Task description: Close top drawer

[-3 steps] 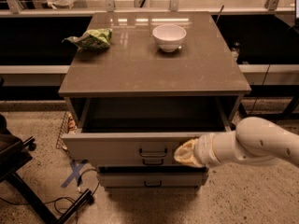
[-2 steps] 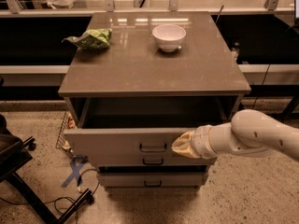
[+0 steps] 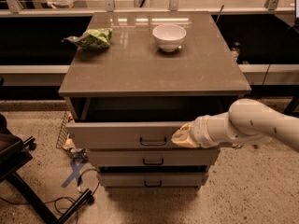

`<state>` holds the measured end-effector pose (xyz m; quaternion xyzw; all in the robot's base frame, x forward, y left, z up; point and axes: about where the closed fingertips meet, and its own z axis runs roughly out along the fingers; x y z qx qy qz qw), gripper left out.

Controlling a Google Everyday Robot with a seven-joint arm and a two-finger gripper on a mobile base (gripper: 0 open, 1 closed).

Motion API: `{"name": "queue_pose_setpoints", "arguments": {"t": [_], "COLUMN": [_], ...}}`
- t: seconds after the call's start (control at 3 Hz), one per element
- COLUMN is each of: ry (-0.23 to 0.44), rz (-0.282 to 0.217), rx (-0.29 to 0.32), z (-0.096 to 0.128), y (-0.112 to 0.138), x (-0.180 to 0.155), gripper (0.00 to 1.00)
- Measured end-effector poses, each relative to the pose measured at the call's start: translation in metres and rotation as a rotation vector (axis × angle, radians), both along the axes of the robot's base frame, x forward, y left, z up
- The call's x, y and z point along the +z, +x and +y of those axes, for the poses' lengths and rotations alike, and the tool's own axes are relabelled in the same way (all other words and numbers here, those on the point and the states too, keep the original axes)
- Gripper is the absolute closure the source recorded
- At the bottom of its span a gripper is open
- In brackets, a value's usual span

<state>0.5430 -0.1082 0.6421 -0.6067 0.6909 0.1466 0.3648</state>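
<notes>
The top drawer (image 3: 117, 134) stands open. The gripper (image 3: 180, 137) is at its front, beside the handle (image 3: 153, 142) — it is shut.

- On the cabinet top (image 3: 154, 73): bowl (image 3: 169, 36) toward the back, right of centre; snack bag (image 3: 91, 38) near the back left corner, well apart from the bowl.
- Directly under that top: top drawer (image 3: 117, 134), pulled out, front standing forward of the top's front edge.
- Beneath it, stacked: middle drawer (image 3: 187, 157), then bottom drawer (image 3: 121, 178), both set further back.
- At the top drawer's front, just right of its handle (image 3: 153, 142): gripper (image 3: 177, 138), on an arm (image 3: 252, 125) reaching in from the right.
- On the floor left of the cabinet: wire basket (image 3: 63, 129), tape cross (image 3: 74, 171) before it, chair base (image 3: 28, 190) nearer the left edge.
- Behind the cabinet: long shelf (image 3: 37, 69), running left and right.
</notes>
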Motion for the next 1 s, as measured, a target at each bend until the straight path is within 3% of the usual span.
{"name": "queue_pose_setpoints", "arguments": {"t": [0.33, 0.67, 1.0], "ry": [-0.003, -0.016, -0.016], "rz": [-0.008, -0.042, -0.042], "rx": [-0.001, -0.003, -0.003], "z": [-0.001, -0.009, -0.008], "y": [0.007, 0.046, 0.044], "x": [0.002, 0.015, 0.014], "gripper": [1.00, 1.00, 1.00]}}
